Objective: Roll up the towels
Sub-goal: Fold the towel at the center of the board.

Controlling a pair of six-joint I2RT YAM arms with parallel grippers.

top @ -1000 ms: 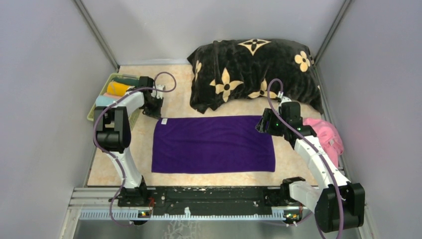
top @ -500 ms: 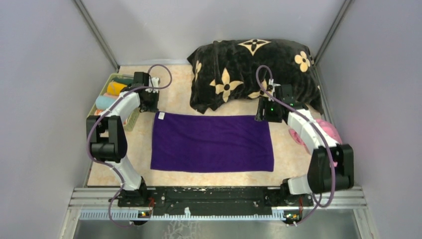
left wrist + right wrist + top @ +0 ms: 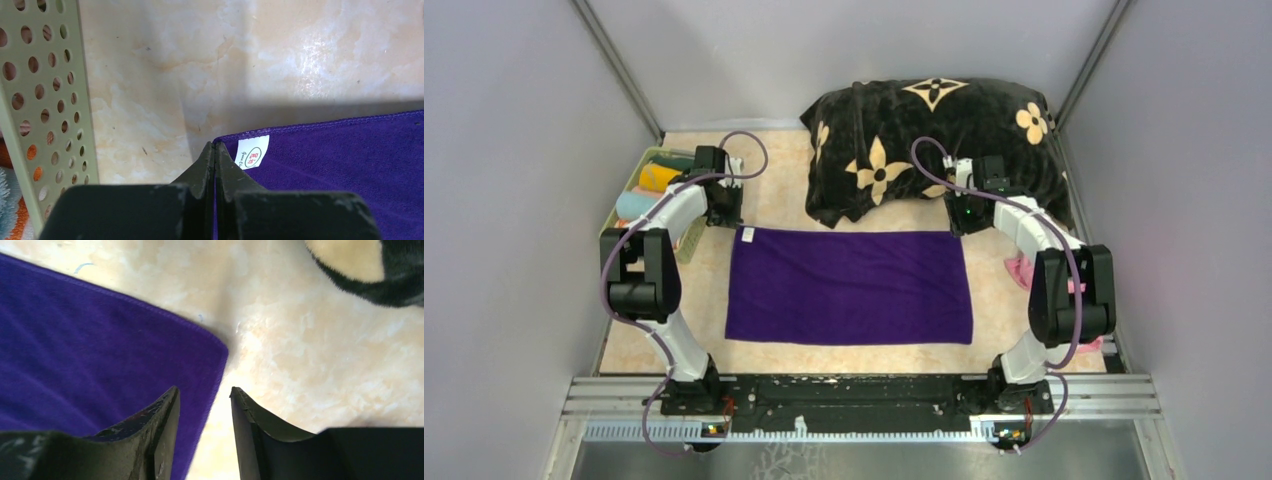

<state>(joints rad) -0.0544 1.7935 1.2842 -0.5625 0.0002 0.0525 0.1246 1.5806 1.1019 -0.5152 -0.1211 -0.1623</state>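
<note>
Just on the near side of the black cushion (image 3: 924,140), the right gripper (image 3: 204,388) is arriving over the far right corner of the purple towel (image 3: 849,285), jaws parted astride the hem and pinching nothing yet, while the left gripper (image 3: 215,146) is sitting pressed together on the corner by the white label (image 3: 252,152). With both arms now lining up on the edge nearest the cushion, the roll is looking ready to start. The towel is lying flat, smooth and fully spread, having crept slightly toward the cushion.
</note>
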